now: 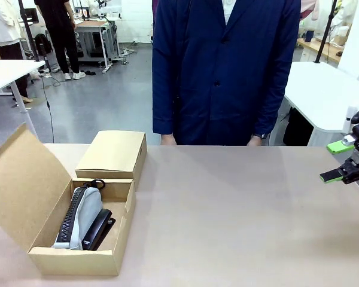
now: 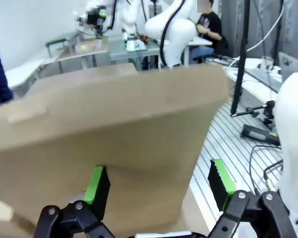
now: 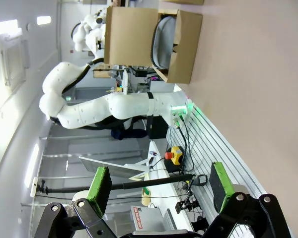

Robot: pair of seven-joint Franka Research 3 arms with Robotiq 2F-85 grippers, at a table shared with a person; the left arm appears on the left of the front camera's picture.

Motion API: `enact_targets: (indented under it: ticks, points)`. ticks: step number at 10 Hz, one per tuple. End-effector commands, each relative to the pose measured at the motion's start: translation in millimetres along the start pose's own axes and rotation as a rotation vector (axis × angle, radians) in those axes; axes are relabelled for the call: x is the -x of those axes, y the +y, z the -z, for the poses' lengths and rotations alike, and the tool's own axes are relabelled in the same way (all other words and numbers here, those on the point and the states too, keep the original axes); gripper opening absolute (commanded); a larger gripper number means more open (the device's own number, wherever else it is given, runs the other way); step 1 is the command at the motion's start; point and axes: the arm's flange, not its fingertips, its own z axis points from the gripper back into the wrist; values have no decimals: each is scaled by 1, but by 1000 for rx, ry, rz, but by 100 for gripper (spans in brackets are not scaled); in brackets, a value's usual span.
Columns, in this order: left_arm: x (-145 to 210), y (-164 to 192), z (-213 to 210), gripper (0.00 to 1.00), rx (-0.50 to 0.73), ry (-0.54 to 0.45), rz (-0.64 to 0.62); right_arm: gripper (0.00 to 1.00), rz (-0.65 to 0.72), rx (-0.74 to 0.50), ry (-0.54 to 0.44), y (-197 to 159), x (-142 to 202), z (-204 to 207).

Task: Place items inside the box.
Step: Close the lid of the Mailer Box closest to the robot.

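Beige tabletop (image 1: 239, 221), lab floor and other benches behind; person in a navy coat (image 1: 224, 72) stands at the far edge, top centre. The box (image 1: 78, 254) sits lower left of the front view, flap lid (image 1: 21, 179) hinged open to the left, a smaller closed carton (image 1: 112, 154) just behind it. Inside: grey pencil case (image 1: 84, 215) with black stapler (image 1: 97, 229) touching its right side. Pencil case looks soft, so pinch mid-body; stapler is likely rigid and heavier, grip across its width. Right gripper (image 1: 341, 161) at right edge, jaws spread wide, empty. Left gripper (image 2: 159, 186) also spread, nothing between its pads, cardboard panel (image 2: 119, 129) close ahead.
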Motion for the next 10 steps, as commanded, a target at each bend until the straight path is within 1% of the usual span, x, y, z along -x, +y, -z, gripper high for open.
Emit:
enact_targets:
  ticks: [1, 2, 3, 4, 5, 6, 7, 8, 9, 10]
  points:
    - [-13, -8, 36, 100, -5, -3, -61, 100, -16, 0, -7, -1, -3, 1]
    - [-17, -13, 53, 100, -51, -15, -33, 100, -16, 0, -7, -1, -3, 1]
    - [-17, -17, 69, 100, -47, -12, -57, 100, -16, 0, -7, -1, -3, 1]
    - [-18, -21, 78, 100, -62, 22, -91, 100, -16, 0, -7, -1, -3, 1]
    - [-11, -13, 69, 100, -113, 197, -80, 100, -16, 0, -7, -1, -3, 1]
    - [-16, 10, 29, 100, -25, -2, -53, 100, -16, 0, -7, -1, -3, 1]
    - [-16, 10, 29, 100, -25, -2, -53, 100, -16, 0, -7, -1, -3, 1]
    - [-12, 18, 26, 100, -62, 73, -59, 100, -16, 0, -7, -1, -3, 1]
    - [-13, 10, 20, 100, -208, -168, -178, 100, -16, 0, -7, -1, -3, 1]
    - [-15, 4, 33, 100, -291, -224, -154, 100, -16, 0, -7, -1, -3, 1]
